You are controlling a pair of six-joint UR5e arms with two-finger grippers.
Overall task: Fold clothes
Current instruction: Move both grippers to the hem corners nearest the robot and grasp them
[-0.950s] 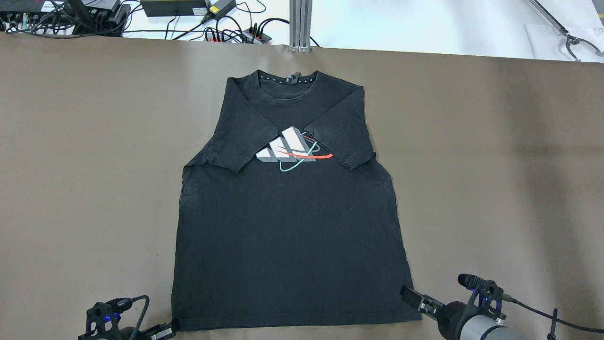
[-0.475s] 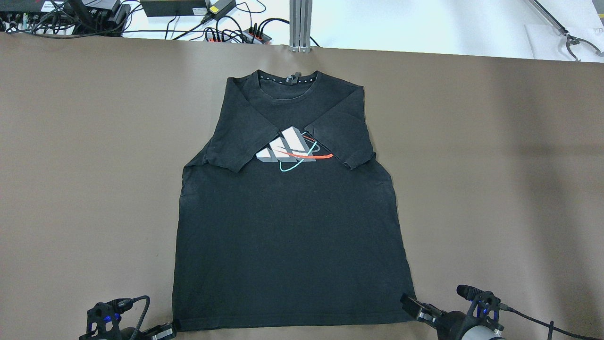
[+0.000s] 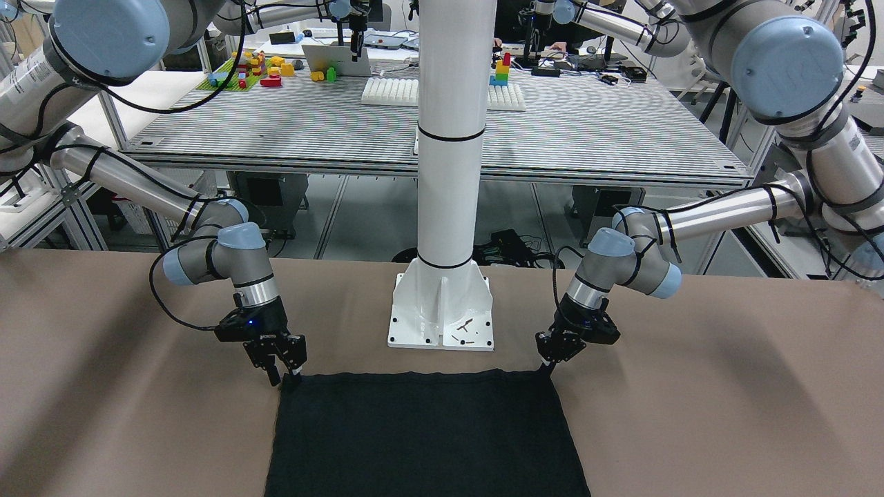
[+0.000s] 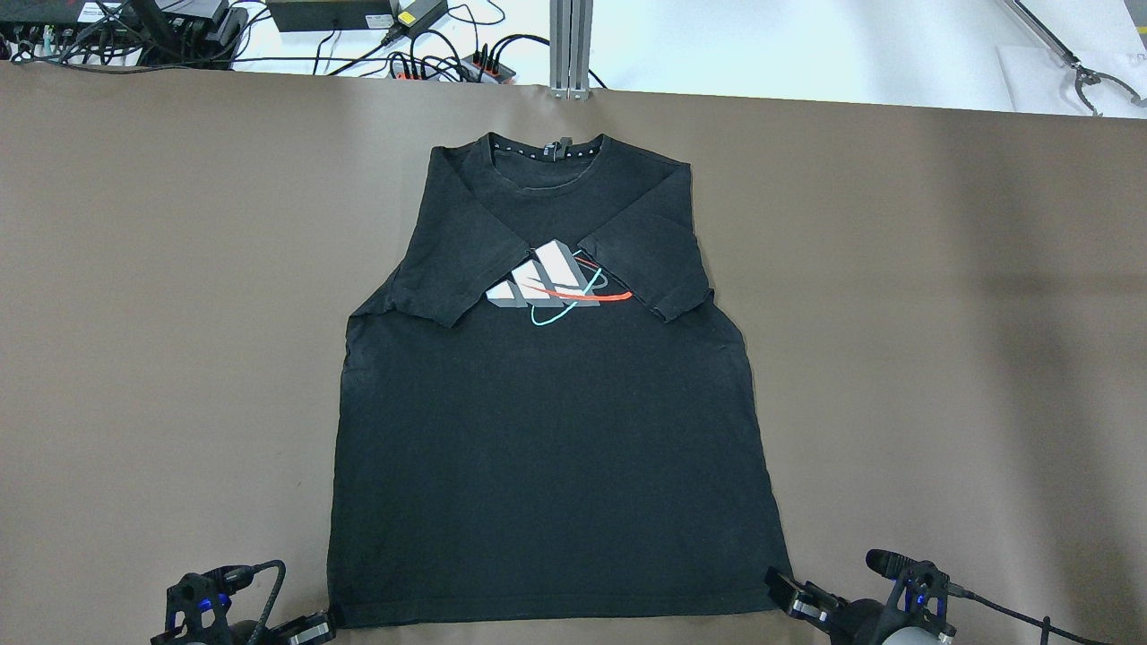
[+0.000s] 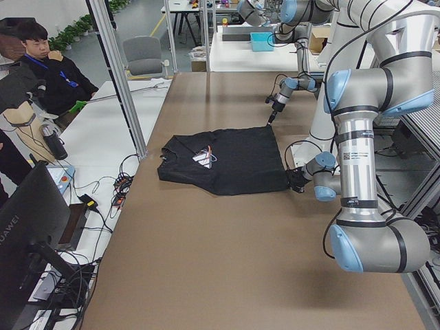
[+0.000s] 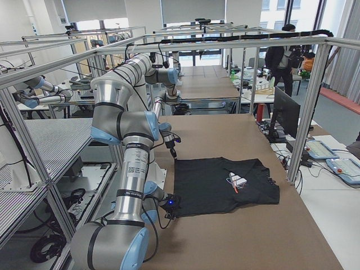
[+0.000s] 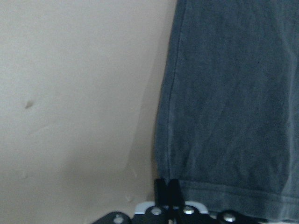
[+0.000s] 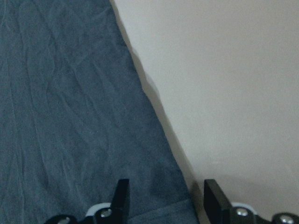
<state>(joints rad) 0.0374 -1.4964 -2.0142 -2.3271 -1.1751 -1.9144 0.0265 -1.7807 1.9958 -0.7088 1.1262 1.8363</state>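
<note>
Nearest the robot, the hem of the black T-shirt (image 4: 547,448) ran along the near edge of the brown surface (image 4: 179,313), with a gripper at each of its corners. At the near left corner the left gripper (image 7: 167,189) had its two fingers pressed together right on the corner of the hem, and seemed to be pinching the cloth there. At the near right corner the right gripper (image 8: 166,186) was low over the surface with its fingers (image 8: 122,193) spread apart. One finger was over the fabric and the other over bare surface just outside the side seam, so the corner lay between them, not gripped.

From there the shirt lay flat, front side up, stretching away from the robot about midway across the surface. Further along, both short sleeves (image 4: 448,269) were folded inward over the chest. They met above a printed logo (image 4: 551,287) of grey-white bars with a red and a teal stroke. The collar (image 4: 547,148) was at the far end, close to the surface's far edge. Beyond that edge stood a metal post (image 4: 571,45) and a tangle of cables (image 4: 430,54).
</note>
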